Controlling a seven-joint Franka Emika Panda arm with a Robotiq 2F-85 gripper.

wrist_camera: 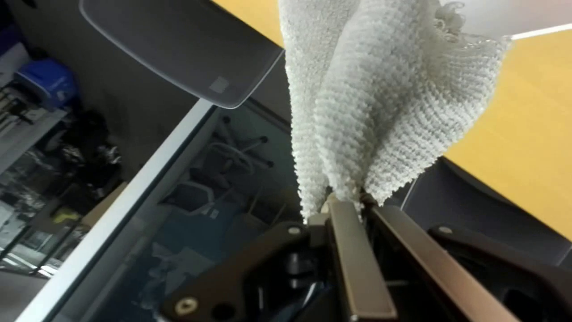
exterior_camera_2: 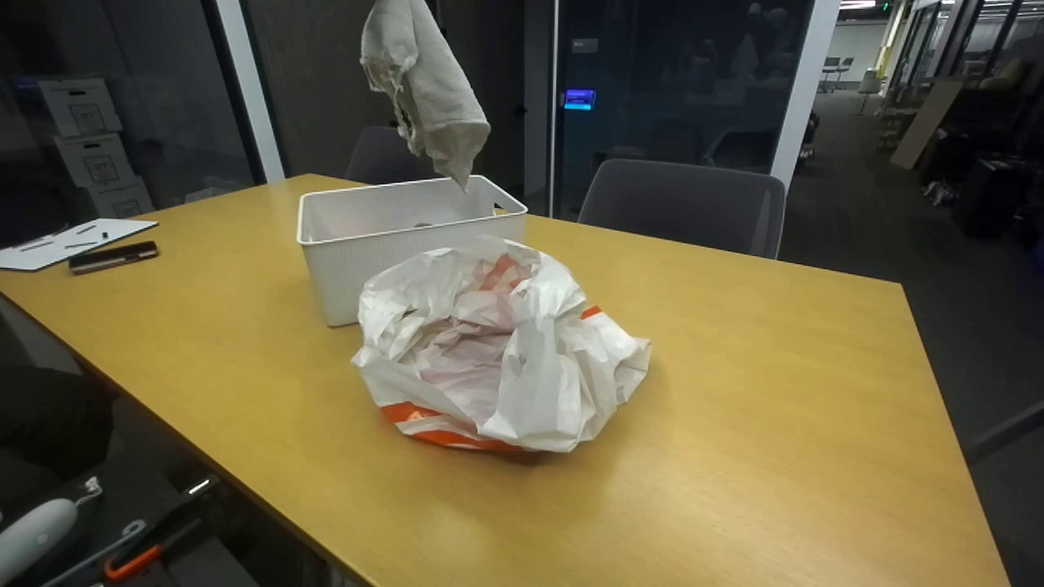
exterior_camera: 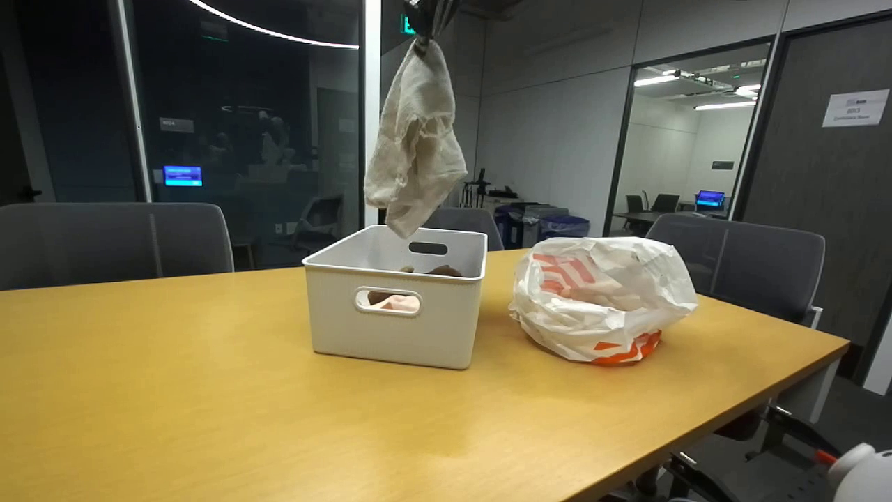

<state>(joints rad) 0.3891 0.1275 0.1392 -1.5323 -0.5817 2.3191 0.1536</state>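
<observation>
1. We note the bin (exterior_camera: 390, 338) upright, flat-based on the table (exterior_camera: 174, 390).
2. Apparently above it, our gripper (wrist_camera: 351, 201) pinches one end of the cloth (exterior_camera: 418, 139), so it hangs.
3. Right, in an exterior view, the plastic bag (exterior_camera: 627, 300) slumps, likely too limp.

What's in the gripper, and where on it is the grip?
A cream cloth, pinched at its gathered top end by the gripper; the rest hangs below. Whether that's a corner isn't clear.

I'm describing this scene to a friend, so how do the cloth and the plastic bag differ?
The cloth hangs from the fingers; the bag sits on the table. The cloth is plain with a ribbed texture, while the bag is smoother plastic with orange markings. Both are pale and creased.
</observation>
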